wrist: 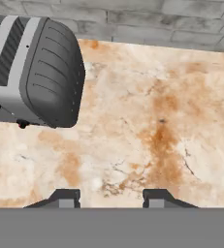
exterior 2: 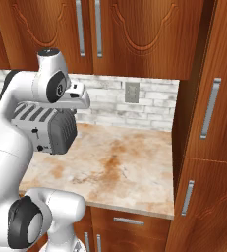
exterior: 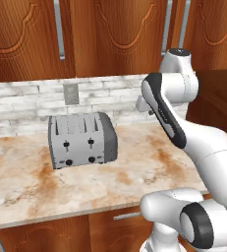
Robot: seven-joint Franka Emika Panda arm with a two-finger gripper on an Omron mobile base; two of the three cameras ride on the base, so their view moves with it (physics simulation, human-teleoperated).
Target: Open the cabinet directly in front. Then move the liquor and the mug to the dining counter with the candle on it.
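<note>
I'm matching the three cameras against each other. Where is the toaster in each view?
Left base view: toaster left of centre on the worktop, slots up, levers facing the camera.
Right base view: toaster at left, partly behind the arm.
Hand view: toaster at upper left, dark end panel showing.
Shared landmark: the pale brick backsplash behind it.

Rendered home kitchen. Reddish-brown wood cabinet [exterior: 110, 34] doors with carved arched panels and silver bar handles run across the top of both base views. Below them a whitish brick backsplash [exterior: 31, 106] with a wall outlet [exterior: 70, 93]. A grey four-slot toaster [exterior: 82, 140] sits centre-left on the marble-look worktop [exterior: 134, 182]; drawer fronts [exterior 2: 127, 224] at the bottom edge.
</note>
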